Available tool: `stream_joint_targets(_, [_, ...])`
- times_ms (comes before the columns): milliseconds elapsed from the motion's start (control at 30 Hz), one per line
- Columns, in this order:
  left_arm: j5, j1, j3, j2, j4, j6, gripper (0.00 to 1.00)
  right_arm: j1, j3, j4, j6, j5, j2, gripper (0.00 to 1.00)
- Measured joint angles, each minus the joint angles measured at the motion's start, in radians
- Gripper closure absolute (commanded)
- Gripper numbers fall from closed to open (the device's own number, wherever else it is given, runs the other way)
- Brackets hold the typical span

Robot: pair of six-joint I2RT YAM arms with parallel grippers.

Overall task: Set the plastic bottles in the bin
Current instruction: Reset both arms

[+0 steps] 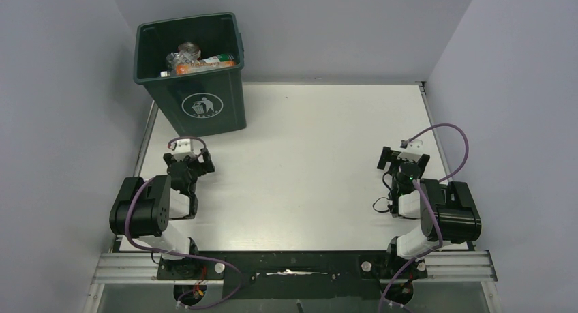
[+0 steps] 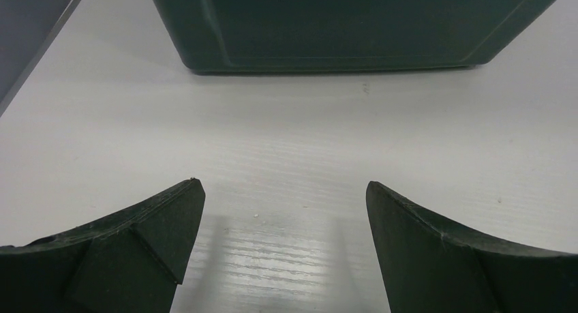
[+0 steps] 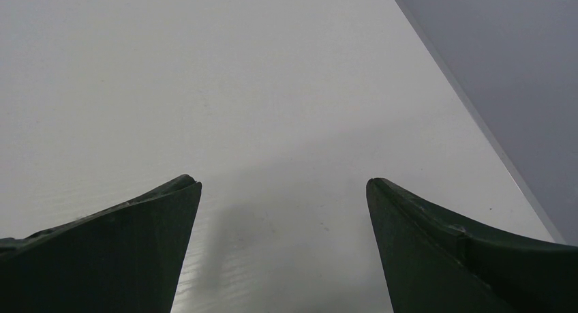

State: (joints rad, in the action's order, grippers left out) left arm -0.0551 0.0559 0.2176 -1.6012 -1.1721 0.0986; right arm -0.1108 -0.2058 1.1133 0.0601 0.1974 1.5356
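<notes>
The dark green bin [image 1: 204, 101] stands at the far left of the white table, its white litter symbol facing me. Inside it lie several plastic bottles [image 1: 201, 61], clear ones and an orange one. My left gripper [image 1: 188, 157] hovers low over the table just in front of the bin, open with nothing between its fingers. In the left wrist view that gripper [image 2: 285, 211] faces the bin's base [image 2: 341, 33]. My right gripper [image 1: 403, 157] is open and empty at the right side; its wrist view shows the gripper [image 3: 283, 211] over bare table.
Grey walls enclose the table [image 1: 307, 142] on the left, back and right. The right wall's foot [image 3: 477, 115] runs close beside my right gripper. Both arm bases sit on the black rail [image 1: 293, 265] at the near edge.
</notes>
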Motion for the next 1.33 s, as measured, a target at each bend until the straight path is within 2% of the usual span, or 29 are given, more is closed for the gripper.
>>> stream_joint_targets(1333, [-0.014,-0.011,0.000,0.000,0.001,-0.010,0.09,0.000,0.000,0.000,0.000,0.000,0.000,0.02])
